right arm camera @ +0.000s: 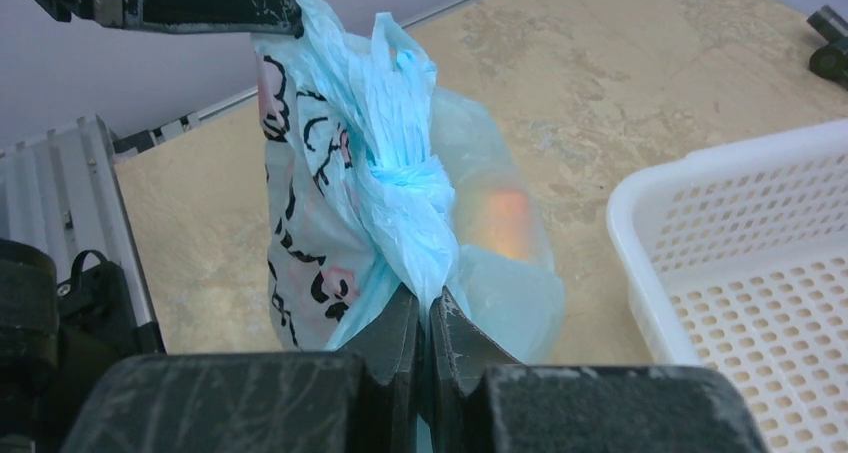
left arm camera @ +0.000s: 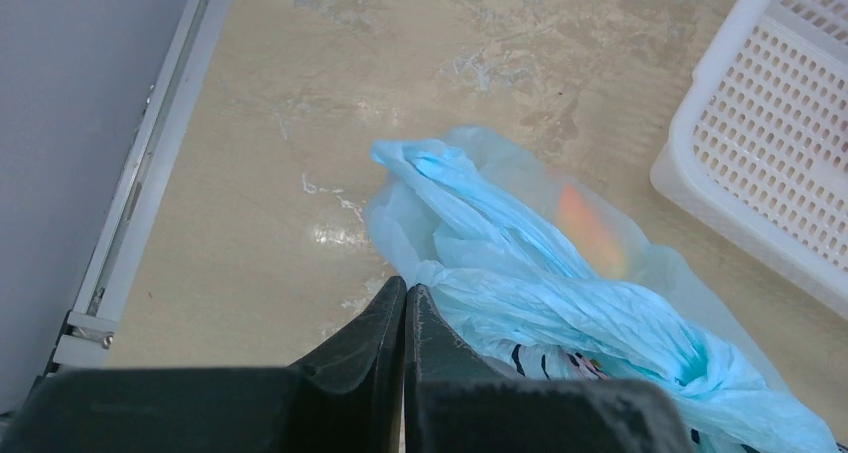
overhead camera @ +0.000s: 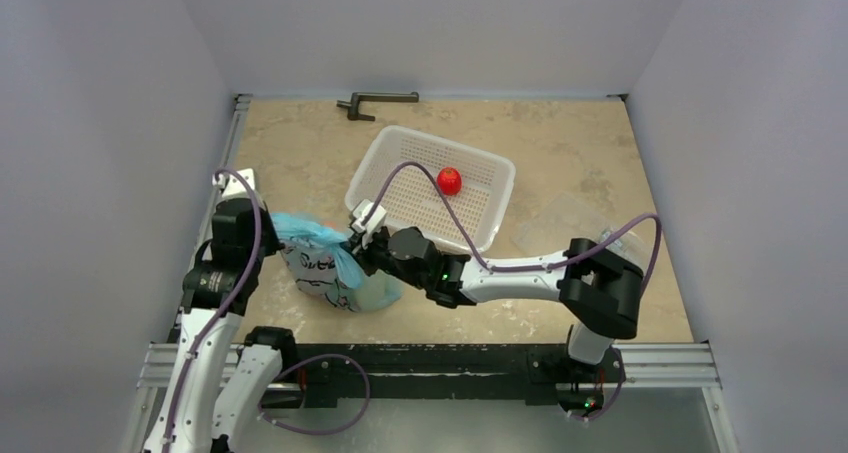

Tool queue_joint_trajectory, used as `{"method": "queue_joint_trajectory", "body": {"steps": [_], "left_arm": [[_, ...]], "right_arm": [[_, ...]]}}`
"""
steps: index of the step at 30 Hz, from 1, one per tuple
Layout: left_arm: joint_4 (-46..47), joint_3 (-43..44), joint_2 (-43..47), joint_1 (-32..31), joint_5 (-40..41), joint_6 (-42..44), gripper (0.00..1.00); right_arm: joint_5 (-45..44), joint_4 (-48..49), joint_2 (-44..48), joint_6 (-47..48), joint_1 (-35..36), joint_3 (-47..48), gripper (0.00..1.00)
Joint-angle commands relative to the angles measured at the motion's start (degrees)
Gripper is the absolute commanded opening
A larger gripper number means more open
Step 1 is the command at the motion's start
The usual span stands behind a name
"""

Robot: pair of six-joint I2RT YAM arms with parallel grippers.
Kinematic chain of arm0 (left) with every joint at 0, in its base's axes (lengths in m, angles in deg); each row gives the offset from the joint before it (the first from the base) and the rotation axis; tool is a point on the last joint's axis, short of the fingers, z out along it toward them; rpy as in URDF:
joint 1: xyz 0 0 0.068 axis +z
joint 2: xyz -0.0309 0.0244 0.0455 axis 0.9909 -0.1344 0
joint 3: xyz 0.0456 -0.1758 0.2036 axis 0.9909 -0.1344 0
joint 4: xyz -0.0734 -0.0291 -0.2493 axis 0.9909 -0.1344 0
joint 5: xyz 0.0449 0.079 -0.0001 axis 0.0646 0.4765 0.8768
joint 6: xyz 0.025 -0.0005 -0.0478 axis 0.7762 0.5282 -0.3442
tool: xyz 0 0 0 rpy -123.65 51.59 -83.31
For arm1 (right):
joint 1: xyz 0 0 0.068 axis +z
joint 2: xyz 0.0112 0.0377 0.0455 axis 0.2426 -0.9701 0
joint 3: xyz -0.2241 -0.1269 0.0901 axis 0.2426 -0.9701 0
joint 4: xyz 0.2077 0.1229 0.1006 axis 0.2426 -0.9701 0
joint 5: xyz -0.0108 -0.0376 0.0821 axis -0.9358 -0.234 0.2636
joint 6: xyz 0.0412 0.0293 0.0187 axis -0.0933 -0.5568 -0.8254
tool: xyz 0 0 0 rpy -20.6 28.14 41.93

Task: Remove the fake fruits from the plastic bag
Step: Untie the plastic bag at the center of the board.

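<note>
The light blue plastic bag (overhead camera: 330,265) with a pink-and-black print stands on the table between my two grippers, its handles twisted together. An orange-red fruit (right arm camera: 505,223) shows as a blur through the thin plastic, also in the left wrist view (left arm camera: 590,228). The other fruits are hidden inside. My left gripper (left arm camera: 405,291) is shut on the bag's edge (left arm camera: 520,283) at its left top. My right gripper (right arm camera: 426,301) is shut on the twisted neck of the bag (right arm camera: 400,183) from the right side. Both grippers show in the top view, left (overhead camera: 283,225) and right (overhead camera: 358,241).
A white perforated basket (overhead camera: 480,223) stands just behind and right of the bag, with a small all-red fruit (overhead camera: 449,180) in it. Its rim is close to the bag (right arm camera: 640,193). A dark tool (overhead camera: 375,101) lies at the back edge. The rail (left arm camera: 130,203) runs along the left.
</note>
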Motion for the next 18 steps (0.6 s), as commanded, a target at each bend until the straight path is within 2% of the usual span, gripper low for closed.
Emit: {"method": "queue_joint_trajectory", "body": {"steps": [1,5,8,9,12,18], "left_arm": [[2.7,-0.8,3.1,0.7,4.4,0.1,0.00],[3.5,-0.5,4.7,0.7,1.8,0.8,0.00],[4.2,0.3,5.3,0.7,-5.9,3.5,0.00],[4.6,0.4,5.4,0.7,-8.6,4.3,0.03],[5.6,0.5,4.8,0.7,-15.2,5.9,0.29],[6.7,0.8,1.6,0.6,-23.6,6.5,0.47]], "right_arm": [[-0.8,3.0,4.4,-2.8,-0.5,-4.0,0.00],[1.5,3.0,6.0,-3.8,-0.5,-6.1,0.00],[3.5,2.5,5.9,-2.5,-0.5,-5.7,0.00],[4.0,2.1,5.6,-2.2,-0.5,-5.2,0.00],[4.9,1.5,5.3,-2.1,-0.5,-4.2,0.00],[5.8,-0.3,4.5,-1.1,-0.5,-2.6,0.00]]}}
